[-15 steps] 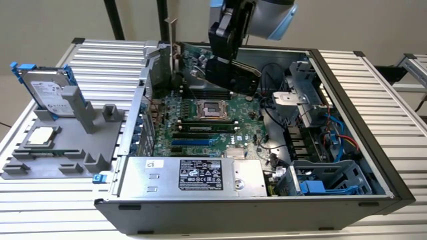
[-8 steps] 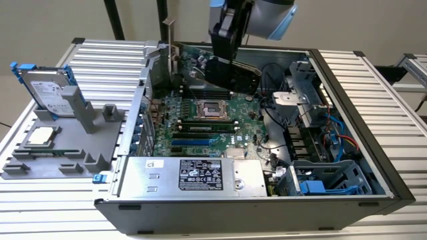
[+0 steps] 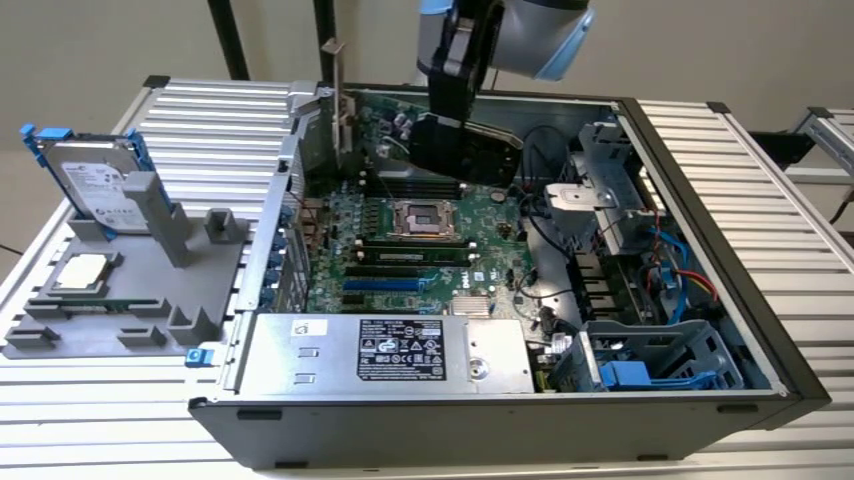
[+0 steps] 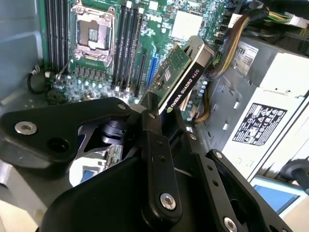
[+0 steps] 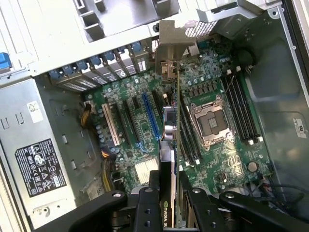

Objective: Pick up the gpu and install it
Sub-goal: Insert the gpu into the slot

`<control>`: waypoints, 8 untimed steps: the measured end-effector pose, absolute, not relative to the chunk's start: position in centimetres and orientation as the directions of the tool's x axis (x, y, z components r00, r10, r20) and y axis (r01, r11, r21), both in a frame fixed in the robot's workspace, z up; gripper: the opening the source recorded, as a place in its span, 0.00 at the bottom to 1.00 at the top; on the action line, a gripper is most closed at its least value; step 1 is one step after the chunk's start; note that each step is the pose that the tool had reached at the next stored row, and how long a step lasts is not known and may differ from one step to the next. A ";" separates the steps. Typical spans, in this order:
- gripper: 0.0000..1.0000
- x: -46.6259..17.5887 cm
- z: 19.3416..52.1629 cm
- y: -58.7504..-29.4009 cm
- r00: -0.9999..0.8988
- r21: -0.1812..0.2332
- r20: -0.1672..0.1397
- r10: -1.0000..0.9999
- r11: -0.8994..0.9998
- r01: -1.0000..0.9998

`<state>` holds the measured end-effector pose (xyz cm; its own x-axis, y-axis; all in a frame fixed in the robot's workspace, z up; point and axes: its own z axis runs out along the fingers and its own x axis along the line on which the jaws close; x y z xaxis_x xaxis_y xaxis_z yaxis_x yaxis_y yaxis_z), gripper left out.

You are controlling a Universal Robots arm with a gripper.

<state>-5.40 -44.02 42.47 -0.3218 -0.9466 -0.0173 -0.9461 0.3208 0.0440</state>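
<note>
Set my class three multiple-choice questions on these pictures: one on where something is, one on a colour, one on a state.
1. Where is the graphics card?
A. Held over the motherboard
B. Lying flat on a shelf
C. In a person's hand

2. What colour is the frame round the hard drive?
A. Red
B. Blue
C. Yellow

3. How is the gripper?
A. Open and empty
B. Shut on a cable
C. Shut on the graphics card

Answers:
1 A: in the exterior view it hangs under the arm, above the board.
2 B: blue edges show at the drive's top and side.
3 C: in both wrist views the gripper clamps the card's two faces.
</note>
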 end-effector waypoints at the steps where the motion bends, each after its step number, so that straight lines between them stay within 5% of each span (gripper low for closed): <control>1: 0.00 -5.4 42.5 -44.0 -0.314 0.044 -0.017 -0.949 0.313 -0.949; 8: 0.00 -5.4 42.5 -44.0 -0.253 0.044 -0.017 -0.967 0.252 -0.967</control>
<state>-5.40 -44.01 42.47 -0.2530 -0.9673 -0.0173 -0.9667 0.2521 0.0440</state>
